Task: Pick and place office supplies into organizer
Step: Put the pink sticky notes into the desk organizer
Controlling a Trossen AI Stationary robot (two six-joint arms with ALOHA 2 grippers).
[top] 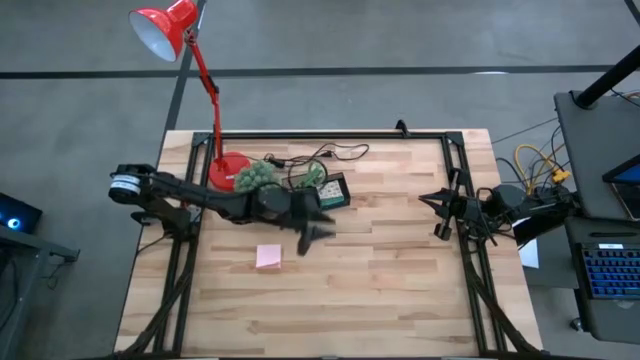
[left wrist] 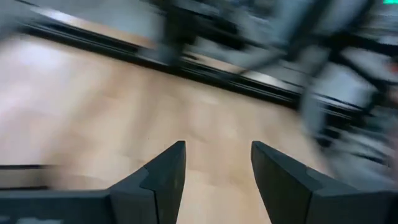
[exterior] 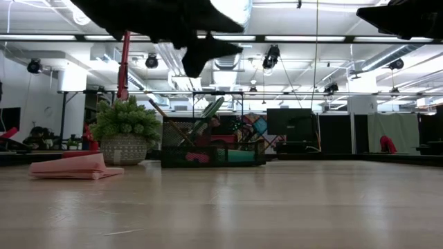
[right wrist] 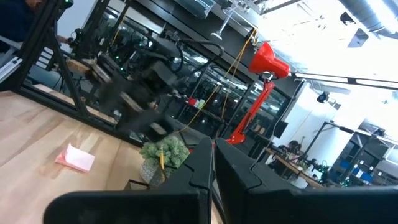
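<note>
Organizer [top: 331,191] already holds several supplies by our count; only the pink pad [top: 268,257] lies loose nearby. Left gripper [top: 318,232] hangs empty, jaws apart; right gripper [top: 437,197] waits closed at the table's edge.

Wooden bench [top: 400,280], red desk lamp [top: 165,30] with its round base [top: 228,170] at ten o'clock, spiky green potted plant [top: 258,177] just beside the base at its three o'clock, black cable [top: 330,153] trailing near the plant, laptop [top: 610,270] off the bench at three o'clock
</note>
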